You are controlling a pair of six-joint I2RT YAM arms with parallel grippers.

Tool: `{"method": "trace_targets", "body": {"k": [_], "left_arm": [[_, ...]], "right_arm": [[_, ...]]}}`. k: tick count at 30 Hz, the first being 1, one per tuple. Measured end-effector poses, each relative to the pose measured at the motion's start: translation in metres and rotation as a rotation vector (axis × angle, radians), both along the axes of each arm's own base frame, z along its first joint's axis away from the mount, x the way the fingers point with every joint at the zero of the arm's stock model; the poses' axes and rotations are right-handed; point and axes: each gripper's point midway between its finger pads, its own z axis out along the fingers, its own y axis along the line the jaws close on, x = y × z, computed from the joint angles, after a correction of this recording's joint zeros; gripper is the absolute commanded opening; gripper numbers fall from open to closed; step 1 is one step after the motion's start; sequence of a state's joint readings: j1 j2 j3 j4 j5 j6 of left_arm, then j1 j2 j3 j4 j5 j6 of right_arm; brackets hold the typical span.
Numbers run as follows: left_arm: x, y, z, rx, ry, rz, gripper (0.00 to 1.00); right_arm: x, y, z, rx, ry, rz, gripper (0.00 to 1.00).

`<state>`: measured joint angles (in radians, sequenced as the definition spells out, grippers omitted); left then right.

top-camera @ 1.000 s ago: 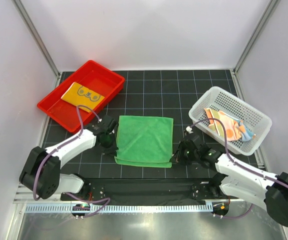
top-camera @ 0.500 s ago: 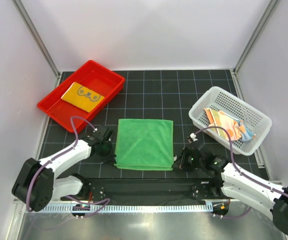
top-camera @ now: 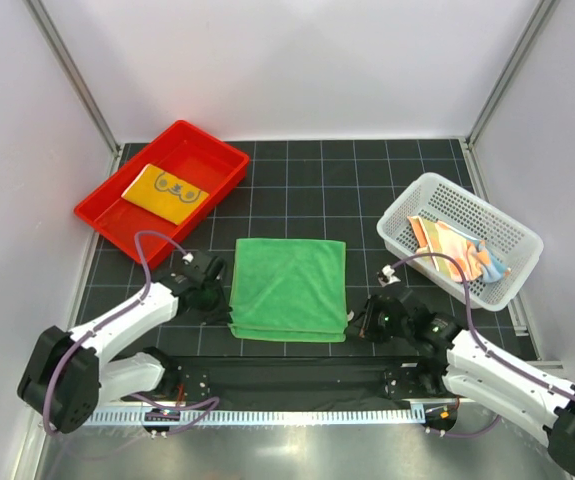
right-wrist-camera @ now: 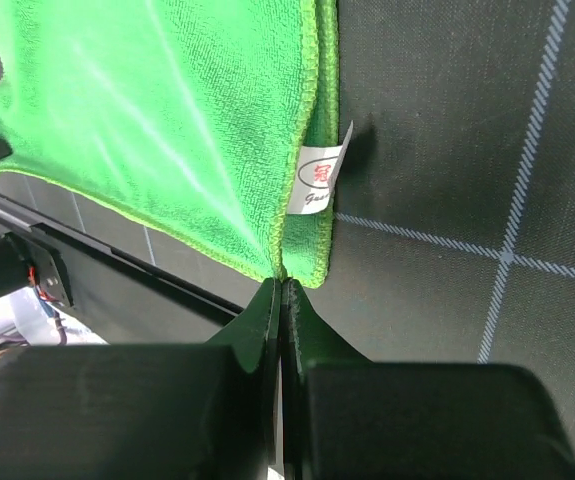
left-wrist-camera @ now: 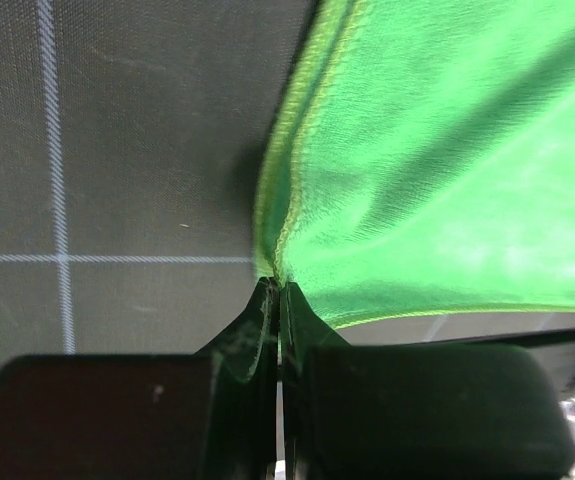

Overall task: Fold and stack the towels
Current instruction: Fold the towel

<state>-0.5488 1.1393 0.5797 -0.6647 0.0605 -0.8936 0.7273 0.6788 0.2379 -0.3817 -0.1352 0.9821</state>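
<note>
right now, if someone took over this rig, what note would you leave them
Left end effector: shut, pinching the near-left corner of the green towel.
Right end effector: shut, pinching the same towel's near-right corner.
Green towel: on the mat between the arms, layers doubled along its near edge, so at least one fold is in.
Yellow towel: folded, lying in the red tray.
Striped towel: crumpled in the white basket.
Left to do: finish folding the green towel, fold the striped towel, then stack all three.
</note>
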Motion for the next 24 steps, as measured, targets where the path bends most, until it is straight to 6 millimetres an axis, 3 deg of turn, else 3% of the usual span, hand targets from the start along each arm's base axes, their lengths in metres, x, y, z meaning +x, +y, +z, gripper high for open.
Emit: {"method": "trace_targets", "body": {"k": [5, 12, 13, 14, 17, 18, 21, 24], "left_arm": [[-0.003, -0.005, 0.008, -0.083, -0.057, 0.047, 0.00], [-0.033, -0.002, -0.016, -0.070, 0.011, 0.043, 0.03], [-0.034, -0.003, -0.017, -0.065, 0.010, 0.038, 0.08], [-0.034, -0.003, -0.018, -0.058, 0.009, 0.033, 0.28], [-0.032, -0.005, -0.015, -0.051, 0.006, 0.041, 0.48], [-0.031, -0.005, -0.014, -0.044, 0.003, 0.045, 0.51], [-0.028, -0.002, -0.005, -0.010, 0.000, 0.056, 0.61], [-0.007, -0.002, 0.027, 0.028, -0.078, 0.025, 0.70]], "right_arm": [[-0.001, -0.002, -0.002, 0.003, -0.005, -0.001, 0.01], [-0.011, -0.007, -0.023, -0.031, 0.048, 0.006, 0.01], [-0.010, -0.006, -0.023, -0.030, 0.049, 0.007, 0.02], [-0.011, -0.005, -0.023, -0.026, 0.051, 0.010, 0.06], [-0.011, -0.004, -0.021, -0.018, 0.049, 0.018, 0.17], [-0.011, -0.004, -0.021, -0.017, 0.045, 0.020, 0.27], [-0.011, -0.005, -0.012, -0.023, 0.027, 0.037, 0.41], [-0.006, -0.008, 0.008, -0.062, -0.013, 0.058, 0.52]]}}
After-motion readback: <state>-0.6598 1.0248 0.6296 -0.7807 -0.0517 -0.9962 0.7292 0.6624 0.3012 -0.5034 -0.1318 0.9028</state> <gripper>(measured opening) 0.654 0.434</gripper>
